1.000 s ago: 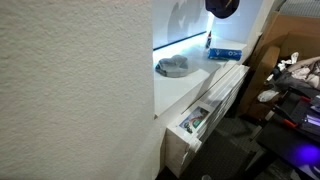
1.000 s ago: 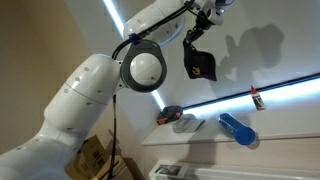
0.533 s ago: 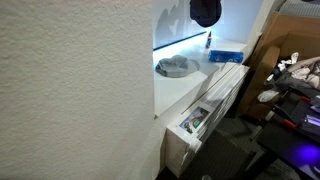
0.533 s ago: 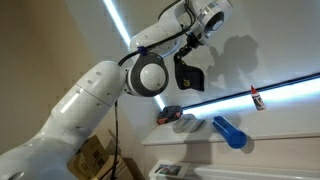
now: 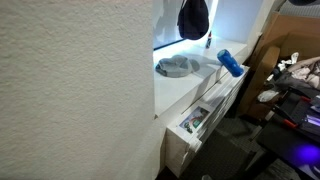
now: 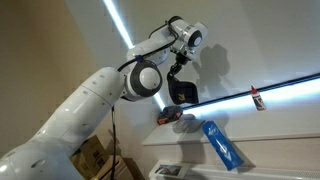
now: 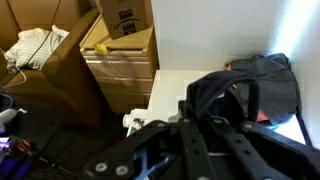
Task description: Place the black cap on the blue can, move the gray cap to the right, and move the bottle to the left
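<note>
White ledge (image 5: 183, 90) against a bright wall. Your gripper (image 6: 178, 72) holds the black cap (image 6: 181, 92) aloft, fingers pinched on its fabric so the crown hangs free for lowering. The blue can (image 5: 230, 63) is tipping off the ledge, below and off to one side of the fingers, tilted rather than upright, so capping looks doubtful. The gray cap (image 5: 175, 67) rests beneath the fingers, untouched.

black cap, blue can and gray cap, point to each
black cap (image 5: 193, 18), in an exterior view, on its crown
blue can (image 5: 230, 63), in an exterior view, mid body
gray cap (image 5: 176, 67), in an exterior view, on its crown
</note>
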Controlling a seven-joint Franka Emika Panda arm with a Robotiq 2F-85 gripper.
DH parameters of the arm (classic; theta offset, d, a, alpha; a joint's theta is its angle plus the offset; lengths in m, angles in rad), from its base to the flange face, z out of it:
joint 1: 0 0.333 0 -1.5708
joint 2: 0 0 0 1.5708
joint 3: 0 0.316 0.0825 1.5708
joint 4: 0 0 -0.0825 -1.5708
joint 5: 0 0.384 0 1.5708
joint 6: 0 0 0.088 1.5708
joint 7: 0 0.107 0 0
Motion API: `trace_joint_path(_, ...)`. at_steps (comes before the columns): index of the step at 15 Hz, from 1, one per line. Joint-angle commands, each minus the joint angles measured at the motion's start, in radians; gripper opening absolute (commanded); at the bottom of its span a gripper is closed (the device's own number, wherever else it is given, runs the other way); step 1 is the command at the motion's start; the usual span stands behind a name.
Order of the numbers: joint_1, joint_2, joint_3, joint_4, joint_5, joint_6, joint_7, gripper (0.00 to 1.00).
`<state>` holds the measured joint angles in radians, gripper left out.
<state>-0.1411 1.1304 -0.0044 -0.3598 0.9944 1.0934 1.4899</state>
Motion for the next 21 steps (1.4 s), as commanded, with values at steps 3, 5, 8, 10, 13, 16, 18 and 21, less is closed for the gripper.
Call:
trace_joint_path(3, 0.073, -0.006, -0.070, 0.000, -0.088, 0.069, -0.006, 0.02)
trace_joint_path(5, 0.083, -0.006, -0.086, 0.000, -0.105, 0.084, -0.004, 0.02)
trace_joint_path(8, 0.079, -0.006, -0.102, 0.000, -0.114, 0.095, -0.007, 0.02)
trace_joint_path(10, 0.075, -0.007, -0.117, 0.000, -0.117, 0.100, -0.009, 0.02)
trace_joint_path(13, 0.055, -0.004, -0.109, 0.000, -0.085, 0.096, -0.037, 0.02)
trace_joint_path(16, -0.027, 0.014, -0.054, 0.000, 0.028, 0.149, -0.011, 0.02)
trace_joint_path(18, -0.091, 0.029, -0.043, -0.001, 0.083, 0.174, -0.007, 0.02)
trace_joint_path(21, -0.172, 0.058, -0.067, -0.003, 0.115, 0.274, -0.004, 0.02)
